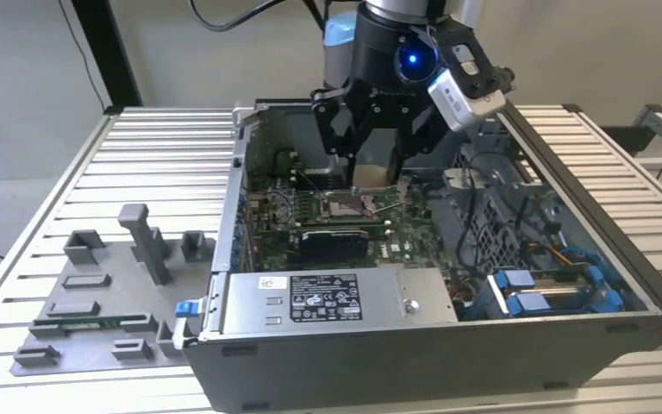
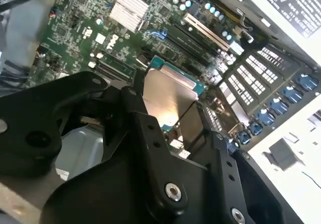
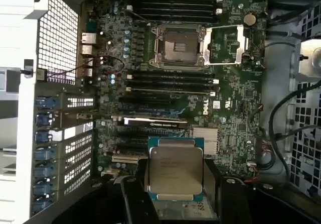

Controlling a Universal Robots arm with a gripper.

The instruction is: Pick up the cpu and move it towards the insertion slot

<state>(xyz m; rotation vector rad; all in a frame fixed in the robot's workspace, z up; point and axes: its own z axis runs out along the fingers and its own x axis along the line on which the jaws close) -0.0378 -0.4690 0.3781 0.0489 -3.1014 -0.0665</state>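
While the gripper (image 3: pixel 173 204) is hanging inside the open computer case (image 1: pixel 607 259), its black fingers (image 2: pixel 145 128) are clamping the cpu (image 3: pixel 174 170) by its edges, silvery top facing the first wrist view. In the second wrist view the cpu (image 2: pixel 168 96) is sitting tilted between the fingers, above the green motherboard (image 2: pixel 85 28) and not touching it. In the first wrist view the insertion slot (image 3: pixel 179 45) is lying well apart from the cpu, its silver frame hinged open to one side and the brownish contact field exposed, with rows of black memory slots (image 3: pixel 170 81) between the two. In the exterior view the gripper (image 1: pixel 375 177) is hovering well above the board, off to the side of the insertion slot (image 1: pixel 346 205). On the slatted surface (image 1: pixel 159 155), at the exterior view's left, a grey fixture tray (image 1: pixel 101 302) is resting beside the case.
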